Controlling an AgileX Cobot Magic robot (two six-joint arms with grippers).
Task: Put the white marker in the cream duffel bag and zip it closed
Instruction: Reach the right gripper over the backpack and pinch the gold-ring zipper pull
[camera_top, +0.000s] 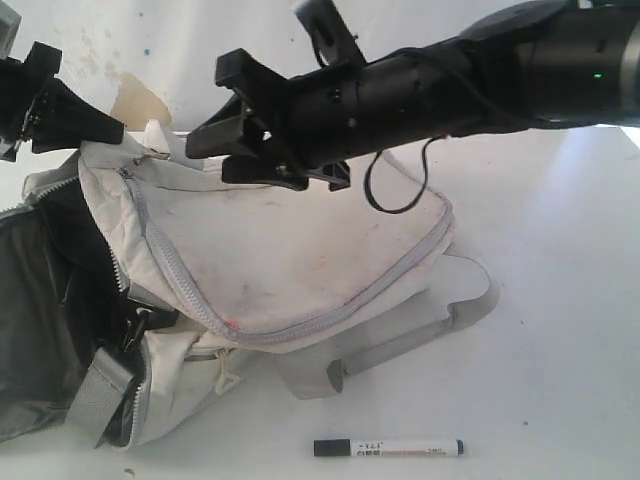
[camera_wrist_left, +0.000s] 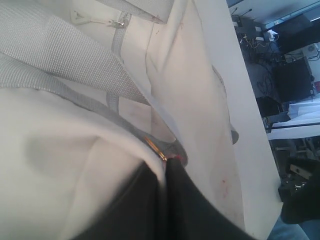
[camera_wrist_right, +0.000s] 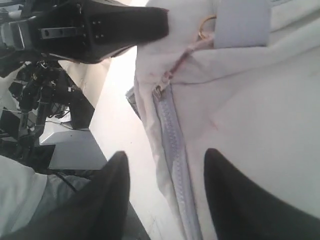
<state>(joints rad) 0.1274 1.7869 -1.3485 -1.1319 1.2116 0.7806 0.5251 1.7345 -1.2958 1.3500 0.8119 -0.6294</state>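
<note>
Left claw (camera_top: 112, 130) pinched tight — right claw (camera_top: 208, 106) spread (arm reaching across).

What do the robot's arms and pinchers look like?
Both are black. The right arm is a fat round tube with a tiny green light and a thin black cable looping under it. The right gripper has two chunky, angular fingers. The left gripper narrows to a point.

White table (camera_top: 560, 330) w/ yellowish stain (camera_top: 138, 98) nr top; dark grey fabric item (camera_top: 40, 330) at left edge.
</note>
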